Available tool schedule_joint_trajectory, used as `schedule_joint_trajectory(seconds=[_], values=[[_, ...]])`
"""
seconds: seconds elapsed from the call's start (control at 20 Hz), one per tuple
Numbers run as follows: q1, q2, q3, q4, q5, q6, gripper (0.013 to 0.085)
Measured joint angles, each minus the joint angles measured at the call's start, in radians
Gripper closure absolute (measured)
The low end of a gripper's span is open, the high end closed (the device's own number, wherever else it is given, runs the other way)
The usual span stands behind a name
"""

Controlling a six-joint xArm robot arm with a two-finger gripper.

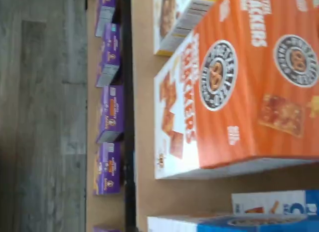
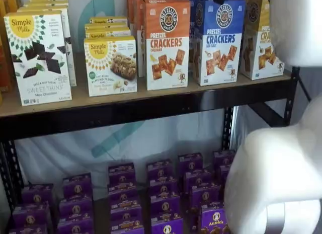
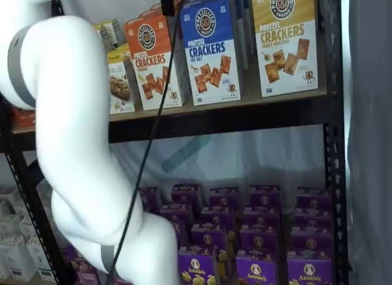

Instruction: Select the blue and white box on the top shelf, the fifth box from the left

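Standing upright at the front edge of the top shelf (image 2: 151,100), the blue and white box (image 2: 219,42) faces outward in both shelf views, w/ "PRETZEL CRACKERS SEA SALT" legible under its round black logo. Left neighbour: orange cheddar box (image 2: 167,43), just beside it. Right neighbour: yellow-topped cracker box (image 2: 265,40), just beside it on the other side. More blue cartons are lined up behind the front one.

Gripper: only a dark tip (image 3: 165,2) w/ a black cable shows at the upper edge of a shelf view, above & a little left of the blue box (image 3: 211,52), not touching it. Whether the fingers are spread or pressed together: cannot tell. The white arm (image 3: 79,150) fills the left of that view; in the other it blocks the lower right corner.

Wrist view, turned sideways: orange box (image 1: 239,92) fills much of the right half, a blue-and-white carton (image 1: 234,223) partly visible next to it on the tan board.

Lower level: purple boxes (image 2: 126,199) in rows.
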Motion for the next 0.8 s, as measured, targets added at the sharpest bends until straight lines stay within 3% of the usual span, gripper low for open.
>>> schedule_joint_trajectory(seconds=[0.2, 0.8], values=[[0.006, 0.034, -0.015, -0.017, -0.050, -0.010, 0.0130], [0.052, 0.188, -0.135, -0.131, -0.032, -0.018, 0.0130]])
